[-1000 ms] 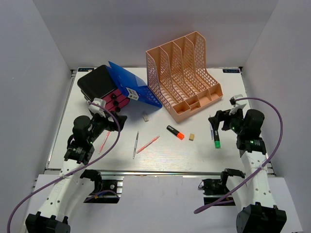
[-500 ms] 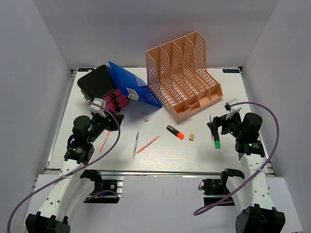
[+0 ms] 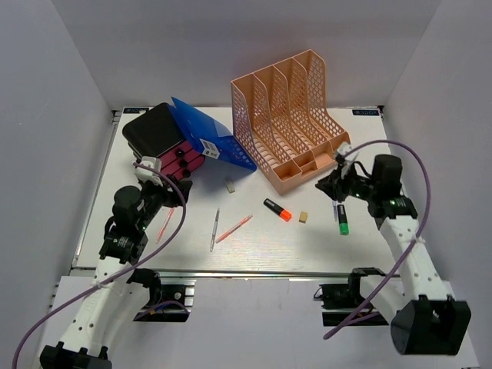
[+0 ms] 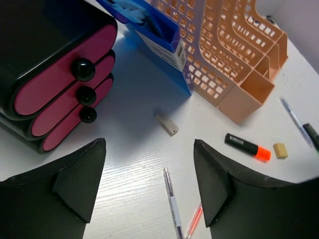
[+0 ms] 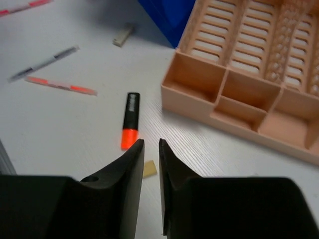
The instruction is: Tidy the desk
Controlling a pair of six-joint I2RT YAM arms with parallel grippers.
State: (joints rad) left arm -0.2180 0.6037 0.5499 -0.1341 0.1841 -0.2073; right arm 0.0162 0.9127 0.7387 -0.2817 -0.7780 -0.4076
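On the white desk [image 3: 261, 247] lie a silver pen [image 3: 214, 228], two pink pens [image 3: 234, 228], an orange highlighter [image 3: 277, 209], a tan eraser [image 3: 304, 217], a beige block [image 3: 229, 184] and a green marker [image 3: 343, 221]. My left gripper [image 3: 167, 191] hovers wide open in front of the drawer unit. The silver pen [image 4: 172, 199] shows between its fingers [image 4: 84, 184], and nothing is held. My right gripper [image 5: 150, 142] hangs near the rack's front corner, above the tan eraser [image 5: 149, 169]. Its jaws are open by only a narrow, empty gap.
A peach mesh file rack [image 3: 292, 123] stands at the back centre. A blue box [image 3: 211, 142] leans against a black drawer unit with pink drawers [image 3: 161, 142] at the back left. A blue pen [image 4: 295, 119] lies beside the green marker. Grey walls enclose three sides.
My right arm swung left and back toward the rack, and its jaws narrowed from wide open. My left gripper drew back slightly, partly closing and then reopening.
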